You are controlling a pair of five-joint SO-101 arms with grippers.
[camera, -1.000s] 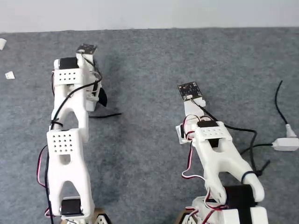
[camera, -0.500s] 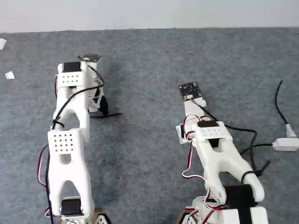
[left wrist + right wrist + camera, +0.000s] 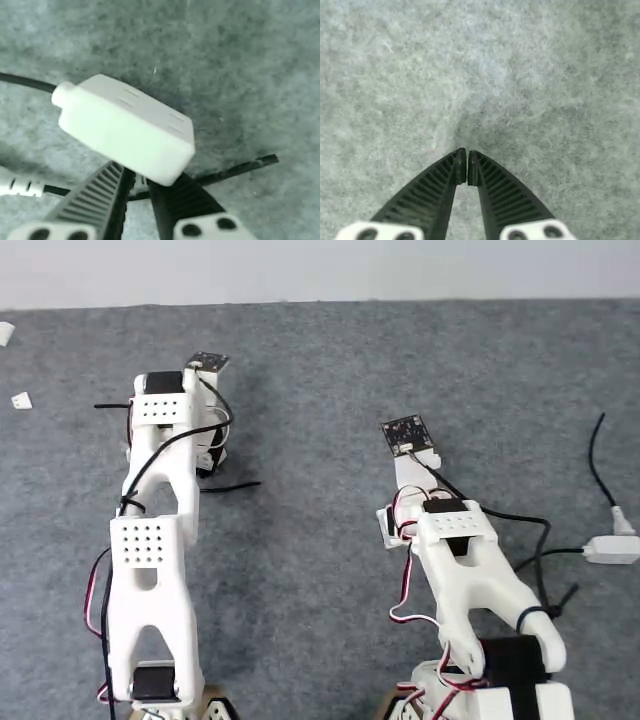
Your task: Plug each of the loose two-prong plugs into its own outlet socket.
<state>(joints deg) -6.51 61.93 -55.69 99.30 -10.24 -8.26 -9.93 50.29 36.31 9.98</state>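
Observation:
A white outlet block with paired slots on its face lies tilted on the grey carpet, a black cord leaving its far end. My left gripper is shut at the block's near end. In the high view the left arm covers the block, and the cord sticks out beside it. A loose black cable lies on the carpet beside the block. My right gripper is shut with nothing in it, just above bare carpet near the table's middle.
A second white block with black cords lies at the right edge, a small white plug just behind it. A black cable runs right of the left arm. Small white scraps sit at the far left.
The left arm's wrist has swung right and slightly nearer, and a black cord now sticks out on its left side. The right arm has not moved.

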